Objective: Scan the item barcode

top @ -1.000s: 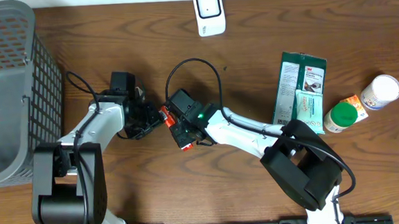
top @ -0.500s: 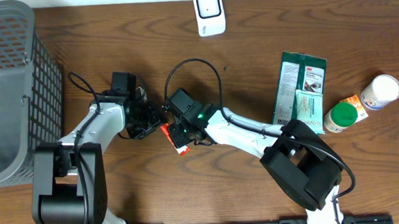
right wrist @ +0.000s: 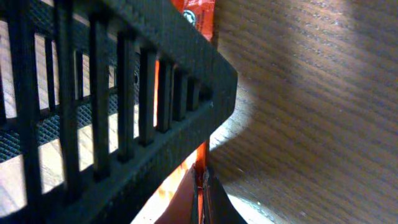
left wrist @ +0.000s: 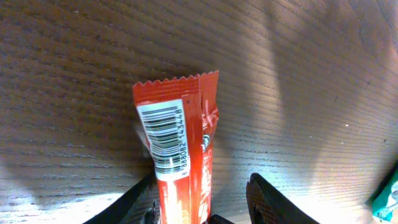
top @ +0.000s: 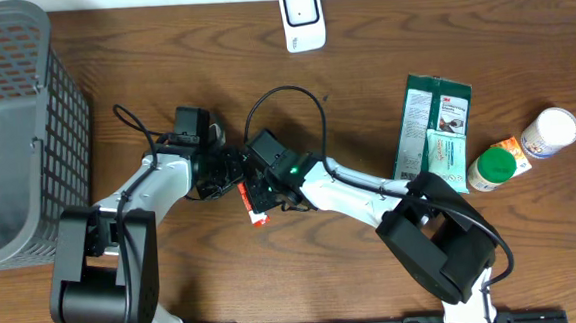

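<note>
1. Black fingers of the left gripper stand spread, one on each side of the packet's lower end. No squeeze on it shows.
2. The red snack packet is between the two grippers, toward 9 o'clock of the table's middle. Its barcode faces the left wrist camera.
3. The right gripper, at the packet's 3 o'clock, is pressed together and pinches the packet's thin edge.
4. The white barcode scanner sits at the table's 12 o'clock edge, well apart from the packet. The packet looks secured, but I judge that presenting the barcode to the scanner is not yet done.
</note>
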